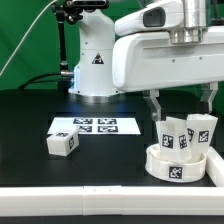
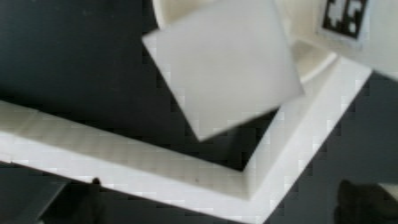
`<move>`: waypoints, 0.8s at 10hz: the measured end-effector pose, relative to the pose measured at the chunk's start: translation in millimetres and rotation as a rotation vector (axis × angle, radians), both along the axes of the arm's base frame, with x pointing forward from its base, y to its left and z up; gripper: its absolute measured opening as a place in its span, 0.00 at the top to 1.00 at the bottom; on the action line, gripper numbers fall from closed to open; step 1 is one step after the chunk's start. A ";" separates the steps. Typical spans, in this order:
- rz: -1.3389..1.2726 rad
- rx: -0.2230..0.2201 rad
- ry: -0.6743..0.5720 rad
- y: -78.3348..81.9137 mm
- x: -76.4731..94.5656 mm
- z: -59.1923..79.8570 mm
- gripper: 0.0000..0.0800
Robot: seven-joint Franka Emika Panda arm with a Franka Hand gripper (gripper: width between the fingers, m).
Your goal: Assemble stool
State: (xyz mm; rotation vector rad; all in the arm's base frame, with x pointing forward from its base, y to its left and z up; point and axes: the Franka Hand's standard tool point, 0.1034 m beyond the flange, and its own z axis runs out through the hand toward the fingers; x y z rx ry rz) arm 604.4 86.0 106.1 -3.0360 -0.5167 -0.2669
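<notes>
Lying toward the exterior view's left, a small white plastic blocky leg (image 1: 63, 142) with black-and-white square tags rests on the black bench (image 1: 30, 115); just beside it, rightward, lies the thin flat white marker board (image 1: 95, 126); a long white bar (image 1: 100, 192) runs along the bench's near edge; toward the exterior view's right sits the low round white plastic ring-shaped seat (image 1: 178, 168), well apart from the lone leg; two more white tagged legs (image 1: 172, 135) stand up from it, slightly tilted; above them hangs the claw (image 1: 182, 106), its dark fingers (image 1: 152, 106) spread wide, clamped on nothing; the wrist view shows one leg's plain white face (image 2: 222, 75) against a corner of white bars (image 2: 178, 165).
</notes>
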 end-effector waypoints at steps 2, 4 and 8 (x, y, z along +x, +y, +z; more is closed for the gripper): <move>-0.018 0.000 0.016 -3.5 -7.0 -7.3 0.19; -0.029 0.000 0.020 -3.7 -8.0 -9.1 0.19; -0.022 -0.003 0.023 -3.8 -9.8 -12.9 0.19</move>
